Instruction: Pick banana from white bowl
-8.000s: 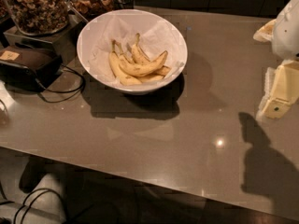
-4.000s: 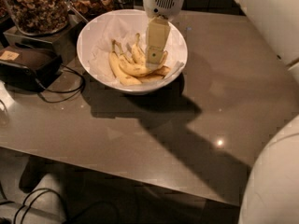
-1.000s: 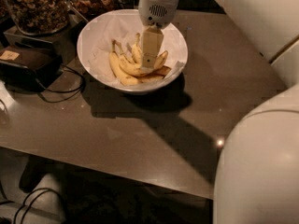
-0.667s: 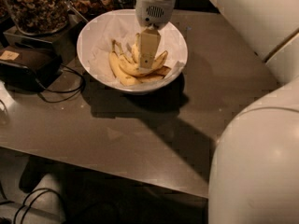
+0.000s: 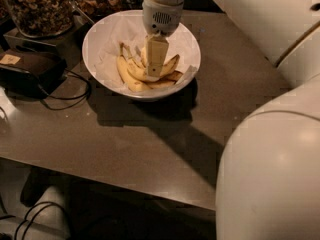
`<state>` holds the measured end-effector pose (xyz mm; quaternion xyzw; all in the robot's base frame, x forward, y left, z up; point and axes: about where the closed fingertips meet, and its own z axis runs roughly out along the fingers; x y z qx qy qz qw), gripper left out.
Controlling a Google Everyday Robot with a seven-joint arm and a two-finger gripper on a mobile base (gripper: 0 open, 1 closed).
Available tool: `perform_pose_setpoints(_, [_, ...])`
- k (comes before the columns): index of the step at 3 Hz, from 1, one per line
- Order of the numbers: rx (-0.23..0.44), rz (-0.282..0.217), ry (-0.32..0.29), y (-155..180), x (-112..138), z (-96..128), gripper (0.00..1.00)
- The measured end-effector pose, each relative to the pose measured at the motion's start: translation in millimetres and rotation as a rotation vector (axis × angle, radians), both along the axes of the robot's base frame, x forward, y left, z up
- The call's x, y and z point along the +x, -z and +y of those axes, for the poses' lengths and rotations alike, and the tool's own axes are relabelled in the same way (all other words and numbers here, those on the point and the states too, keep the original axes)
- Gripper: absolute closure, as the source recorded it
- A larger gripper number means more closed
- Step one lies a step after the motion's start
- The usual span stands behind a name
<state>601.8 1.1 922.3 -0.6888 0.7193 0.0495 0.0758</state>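
The bananas lie in a loose fan on the paper lining of the white bowl, which sits toward the far left of the bench. The claw points straight down into the bowl, its tip at the right side of the fan and right against the fruit there. The curved ends of the bananas spread out to its left and just to its right. Seen edge-on as 1 pale slab, the claw does not show whether it is wide, narrow or gripping a banana; I cannot tell.

Above it, the round grey-white wrist hangs over the bowl's far rim, vertical. The arm's large white shells fill the right side of the view, passing from the near corner up to the far edge.

Behind the bowl to the left stand 2 glass jars of nuts, near its rim. A black box rests on the bench beside the bowl's left side, with a dark cable looping from it toward the bowl. The arm's shadow falls across the bench in front of the bowl.
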Motion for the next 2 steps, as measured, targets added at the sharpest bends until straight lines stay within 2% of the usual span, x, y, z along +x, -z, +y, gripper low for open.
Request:
perform_pose_setpoints(1, [-0.003, 0.009, 0.002, 4.0, 1.1, -0.3, 0.36])
perform_pose_setpoints(2, [-0.005, 0.008, 0.004, 4.1, 3.8, -0.6, 0.40])
